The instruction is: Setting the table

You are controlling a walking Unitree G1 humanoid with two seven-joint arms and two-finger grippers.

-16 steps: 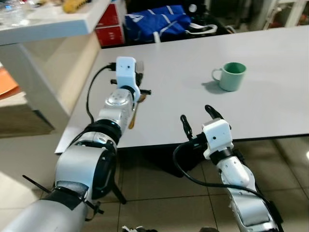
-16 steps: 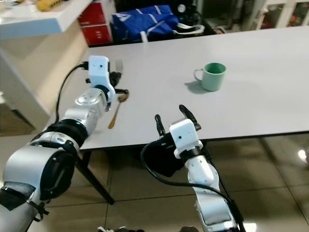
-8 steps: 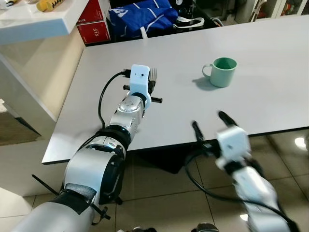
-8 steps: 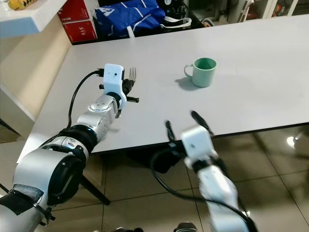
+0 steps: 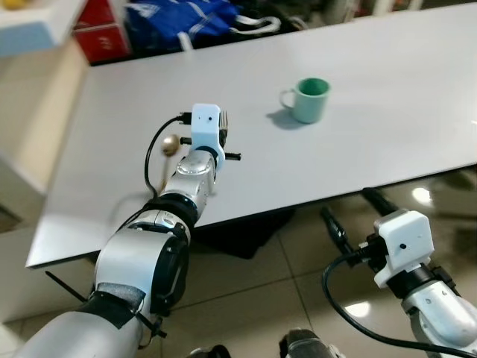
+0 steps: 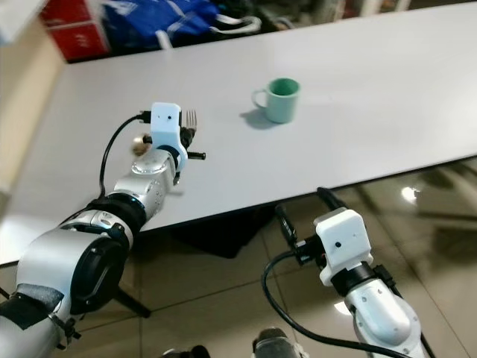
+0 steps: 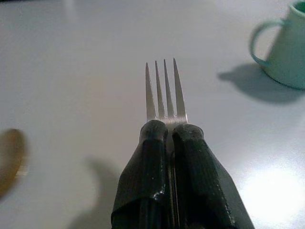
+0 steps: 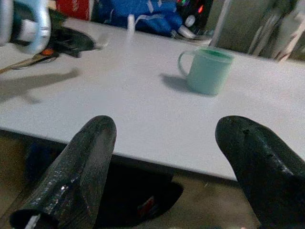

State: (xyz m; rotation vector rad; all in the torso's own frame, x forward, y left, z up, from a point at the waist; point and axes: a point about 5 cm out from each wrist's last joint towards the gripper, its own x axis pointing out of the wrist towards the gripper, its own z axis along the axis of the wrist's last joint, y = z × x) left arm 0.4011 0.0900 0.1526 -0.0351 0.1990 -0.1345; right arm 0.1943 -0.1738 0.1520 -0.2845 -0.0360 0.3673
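Note:
My left gripper (image 7: 167,129) is shut on a silver fork (image 7: 164,90), tines pointing forward, held a little above the white table (image 5: 387,112). A green mug (image 5: 309,99) stands ahead and to the right of the fork. A gold spoon (image 5: 170,145) lies on the table just left of my left forearm. Just off the table's front edge, over the floor, my right gripper (image 5: 354,215) hangs open with nothing between its fingers (image 8: 90,157). From the right wrist view the green mug (image 8: 208,70) stands beyond the table edge.
A blue bag (image 5: 179,15) and red boxes (image 5: 100,30) lie on the floor beyond the table's far side. A white counter (image 5: 30,30) juts in at the far left. Glossy floor tiles (image 5: 246,298) run under the near table edge.
The view has shifted. My left gripper carried the fork right, off the spoon and nearer the mug. My right gripper moved back from the table edge.

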